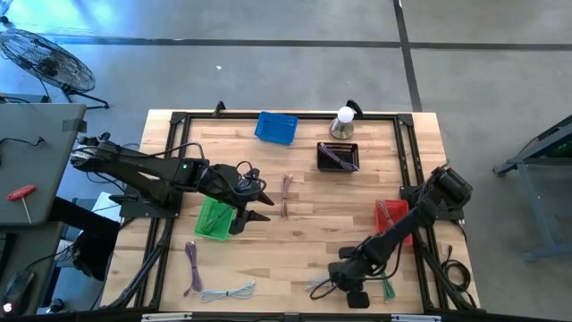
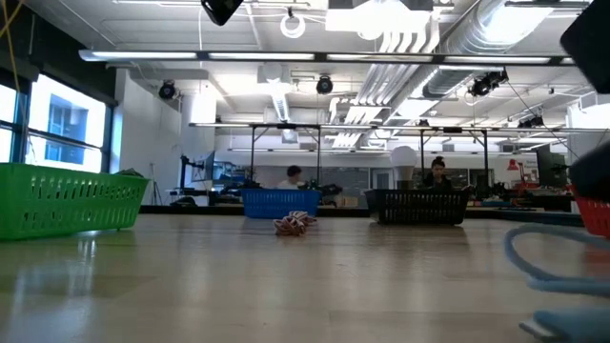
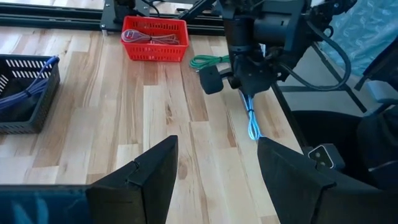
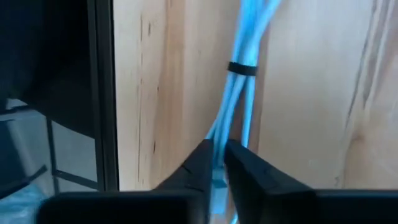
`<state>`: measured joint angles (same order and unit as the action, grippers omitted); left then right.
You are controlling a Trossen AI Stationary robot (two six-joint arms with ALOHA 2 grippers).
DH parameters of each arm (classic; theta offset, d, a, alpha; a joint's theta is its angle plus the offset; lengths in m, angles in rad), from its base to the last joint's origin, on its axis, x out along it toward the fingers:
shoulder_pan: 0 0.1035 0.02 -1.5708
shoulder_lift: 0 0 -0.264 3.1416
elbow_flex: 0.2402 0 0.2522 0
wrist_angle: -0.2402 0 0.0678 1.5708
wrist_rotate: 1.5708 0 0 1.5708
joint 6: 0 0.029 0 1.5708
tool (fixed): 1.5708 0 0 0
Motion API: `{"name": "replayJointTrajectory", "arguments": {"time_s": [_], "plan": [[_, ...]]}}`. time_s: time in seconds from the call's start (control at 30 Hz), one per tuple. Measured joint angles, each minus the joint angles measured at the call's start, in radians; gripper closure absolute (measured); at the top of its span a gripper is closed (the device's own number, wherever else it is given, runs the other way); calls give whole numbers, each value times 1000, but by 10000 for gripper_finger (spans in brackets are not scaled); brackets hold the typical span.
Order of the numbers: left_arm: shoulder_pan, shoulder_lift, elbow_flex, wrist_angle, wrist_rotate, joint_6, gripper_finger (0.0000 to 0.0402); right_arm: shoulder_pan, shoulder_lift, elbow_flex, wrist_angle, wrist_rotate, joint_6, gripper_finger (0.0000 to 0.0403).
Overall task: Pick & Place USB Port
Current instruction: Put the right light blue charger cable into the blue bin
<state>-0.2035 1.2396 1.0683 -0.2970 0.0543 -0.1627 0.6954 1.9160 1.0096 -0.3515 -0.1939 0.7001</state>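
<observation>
A light blue cable bundle (image 4: 244, 93), tied with a black band (image 4: 241, 68), lies on the wood near the table's near edge, a little right of the middle. It also shows as the blue cable (image 3: 252, 121) in the left wrist view and as the blue cable (image 2: 548, 267) in the low view. My right gripper (image 4: 219, 163) stands over it, shut on it, seen too as the right gripper (image 1: 338, 283) from above. My left gripper (image 3: 217, 174) is open and holds nothing; it hovers beside the green basket (image 1: 214, 217) as the left gripper (image 1: 255, 210). My right gripper pinches the blue cable bundle between its two fingers (image 4: 199, 165), on the strands (image 4: 217, 134) a little way from the black band. The fingers come from above, pointing down, and lie across the strands. The rest of the bundle lies slack on the table.
A red basket (image 1: 391, 215) with cables sits by the right rail, a black basket (image 1: 338, 156) and a blue basket (image 1: 276, 127) near the far edge. Loose cables lie about: green (image 1: 389, 288), pink (image 1: 286, 192), purple (image 1: 190, 264), pale (image 1: 228, 292). A black frame rail (image 4: 102, 93) runs close by.
</observation>
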Motion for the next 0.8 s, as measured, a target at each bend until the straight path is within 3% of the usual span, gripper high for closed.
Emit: {"name": "replayJointTrajectory", "arguments": {"time_s": [0.07,0.47,0.67,0.8], "plan": [[0,0,0,0,0,0,186,-9,0,-3,2,-15,-4,392],[0,0,0,-2,-1,0,186,-3,-34,8,-49,61,3,401],[0,1,0,-28,-1,-2,186,9,-162,-5,-207,221,52,402],[0,1,0,-27,-4,22,186,19,-273,2,-221,323,75,402]]}}
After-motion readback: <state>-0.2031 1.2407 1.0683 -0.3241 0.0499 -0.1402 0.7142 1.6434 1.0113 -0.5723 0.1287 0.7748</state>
